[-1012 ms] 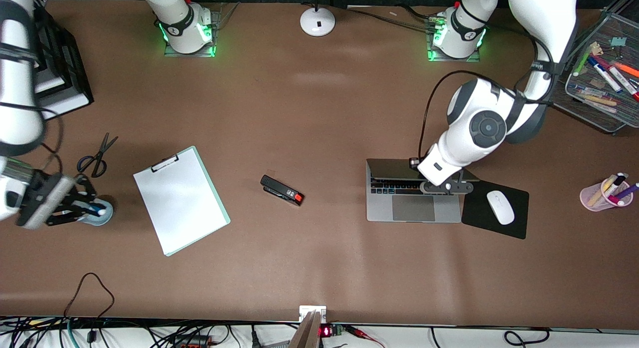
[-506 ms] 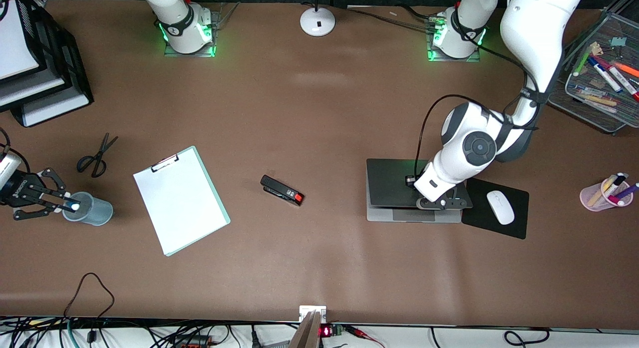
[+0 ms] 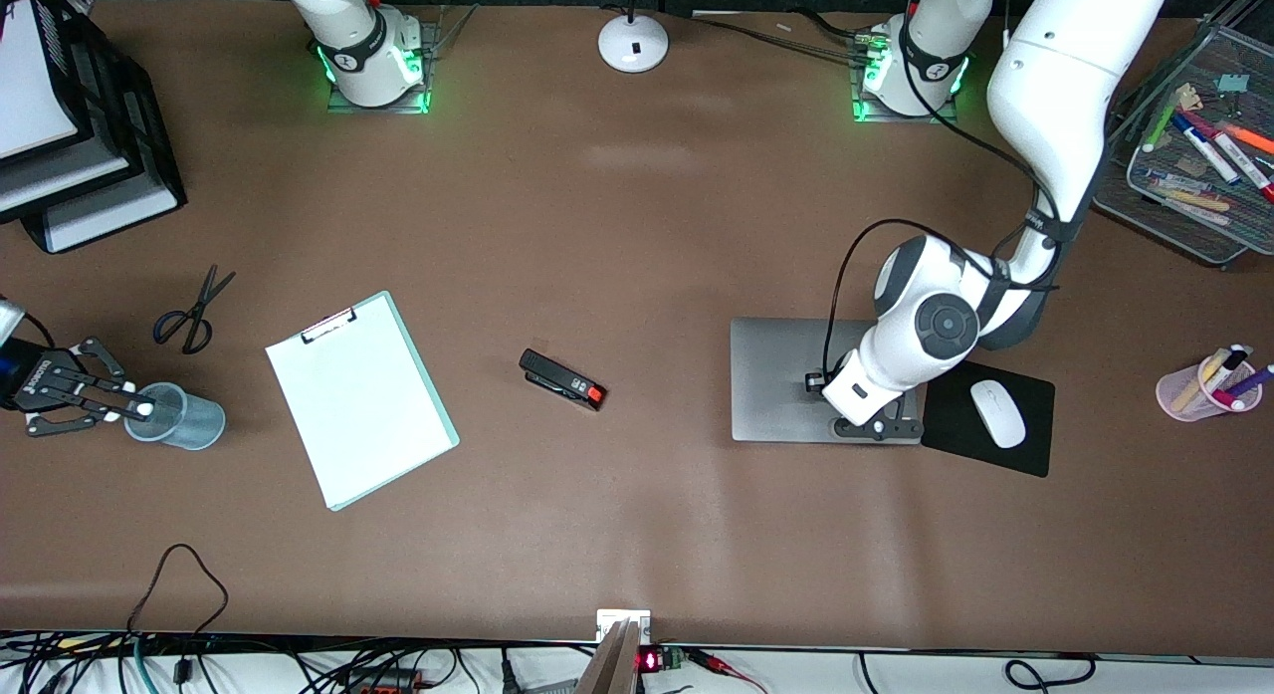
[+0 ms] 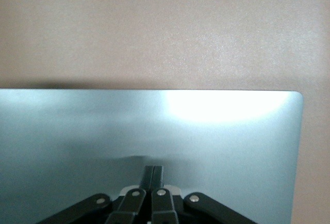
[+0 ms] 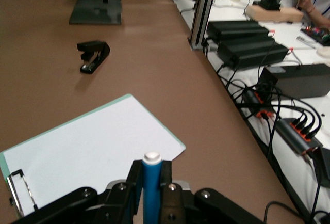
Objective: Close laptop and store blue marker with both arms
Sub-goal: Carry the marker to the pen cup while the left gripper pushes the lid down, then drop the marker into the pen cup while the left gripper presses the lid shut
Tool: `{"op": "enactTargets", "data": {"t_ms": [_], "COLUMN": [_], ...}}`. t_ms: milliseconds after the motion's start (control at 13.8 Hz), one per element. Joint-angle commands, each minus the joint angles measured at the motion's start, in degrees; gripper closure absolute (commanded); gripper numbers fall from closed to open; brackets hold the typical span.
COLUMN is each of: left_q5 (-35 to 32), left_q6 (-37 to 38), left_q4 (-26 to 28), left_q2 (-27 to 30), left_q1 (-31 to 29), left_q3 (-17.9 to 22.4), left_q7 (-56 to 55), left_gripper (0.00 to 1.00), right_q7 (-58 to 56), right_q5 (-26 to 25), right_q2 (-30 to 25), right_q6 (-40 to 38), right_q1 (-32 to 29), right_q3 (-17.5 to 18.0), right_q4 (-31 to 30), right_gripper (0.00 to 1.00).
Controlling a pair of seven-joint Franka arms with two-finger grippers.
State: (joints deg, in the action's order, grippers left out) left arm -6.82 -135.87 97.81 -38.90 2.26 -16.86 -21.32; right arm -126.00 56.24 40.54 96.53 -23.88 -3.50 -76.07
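While the laptop [image 3: 796, 378] lies shut near the left arm's end of the table, the left gripper [image 3: 876, 427] rests on its lid, fingers [image 4: 153, 175] pressed together. At the right arm's edge, the right gripper [image 3: 119, 408] pinches the blue marker [image 5: 150, 185] over a grey cup [image 3: 179, 419].
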Motion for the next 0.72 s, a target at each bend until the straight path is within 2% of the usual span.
{"op": "enactTargets", "data": {"t_ms": [0,506,578,651], "left_q5": [-3.72,-3.82,-3.82,-3.90], "left_q6": [-0.70,-4.22,-4.49,-4.49], "left_q4": [-3.41,-3.41,-3.41,-3.33], "left_q2": [-2.93,-5.13,-5.04,-4.95], "left_q1": [0.64,0.55,0.55,0.47], "left_q3": [0.51,0.95,0.95,0.95], "left_q7": [-0.74,-0.65,-0.74,-0.74], "left_gripper": [1.00,1.00,1.00,1.00], "right_q7": [-1.79,-2.06,-1.88,-1.80], "right_q5": [2.99,3.17,3.17,3.17], "right_q2": [4.01,7.35,7.44,7.44], "right_q6": [-3.62,-4.33,-4.33,-4.33], "right_q1": [-2.83,-5.56,-5.65,-5.65], "right_q3": [1.13,1.22,1.13,1.13], "right_q4": [3.74,3.74,3.65,3.65], "right_gripper": [1.00,1.00,0.96,0.87]}}
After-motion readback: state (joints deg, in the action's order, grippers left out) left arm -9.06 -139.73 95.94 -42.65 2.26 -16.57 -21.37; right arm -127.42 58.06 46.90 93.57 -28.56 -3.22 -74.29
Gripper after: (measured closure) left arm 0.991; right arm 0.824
